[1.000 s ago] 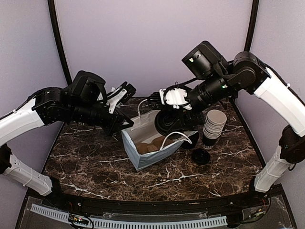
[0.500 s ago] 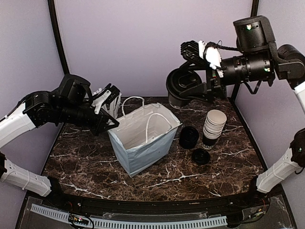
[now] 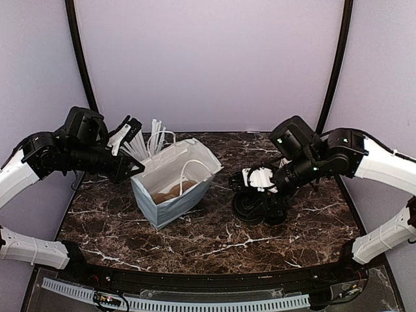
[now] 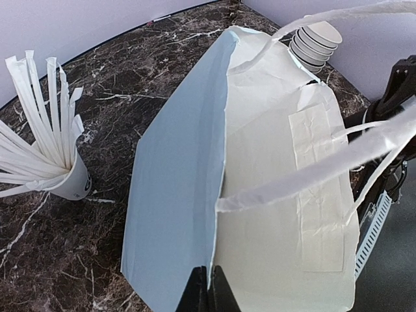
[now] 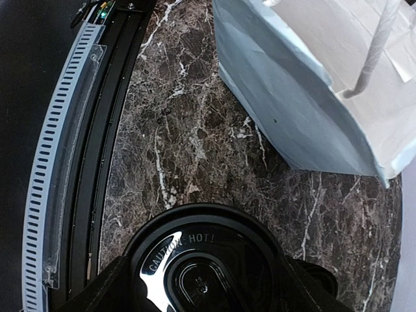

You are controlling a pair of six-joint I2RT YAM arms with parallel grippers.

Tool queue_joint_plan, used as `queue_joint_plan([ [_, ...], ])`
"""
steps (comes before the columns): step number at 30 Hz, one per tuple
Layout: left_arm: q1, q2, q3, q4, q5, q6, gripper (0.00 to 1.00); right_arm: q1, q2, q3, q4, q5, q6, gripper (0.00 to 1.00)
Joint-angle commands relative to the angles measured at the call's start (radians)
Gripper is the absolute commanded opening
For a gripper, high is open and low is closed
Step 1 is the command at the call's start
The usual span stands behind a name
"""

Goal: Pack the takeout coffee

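Note:
The takeout coffee (image 3: 249,209), a dark cup with a black lid reading "CAUTION HOT" (image 5: 207,260), is held well above the table to the right of the bag. My right gripper (image 3: 253,197) holds it, and in the right wrist view (image 5: 205,276) its black fingers (image 5: 104,289) flank the lid on both sides. The pale blue paper bag (image 3: 170,185) stands open and tilted, white inside (image 4: 286,214), with something brown at its bottom. My left gripper (image 3: 133,170) is shut on the bag's rim, which its fingertips pinch in the left wrist view (image 4: 209,294).
A white cup of wrapped straws (image 3: 153,138) stands behind the bag, close to my left gripper (image 4: 65,175). A stack of lidless cups (image 4: 315,40) stands beyond the bag, hidden by my right arm in the top view. The near table edge has a slotted strip (image 5: 55,195).
My right arm has come down from high above the table to about the height of the bag's rim, still holding the coffee. My left gripper has drawn the bag to the left.

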Motion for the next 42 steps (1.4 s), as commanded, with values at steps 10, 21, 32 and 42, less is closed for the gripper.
queue_joint_plan([
  [10,0.054,-0.075,-0.098,0.06,0.129,-0.025,0.0,-0.099,0.037,-0.278,0.515,-0.208,0.182,0.45],
  [21,0.061,-0.117,-0.098,0.06,0.178,-0.015,0.0,-0.119,0.086,-0.395,0.6,-0.209,0.249,0.48],
  [32,0.074,-0.072,-0.008,-0.012,0.251,-0.036,0.0,-0.133,0.09,-0.257,0.418,-0.195,0.168,0.74],
  [42,0.088,-0.008,0.116,-0.099,0.253,-0.019,0.0,-0.134,0.054,-0.23,0.316,-0.197,0.076,0.96],
])
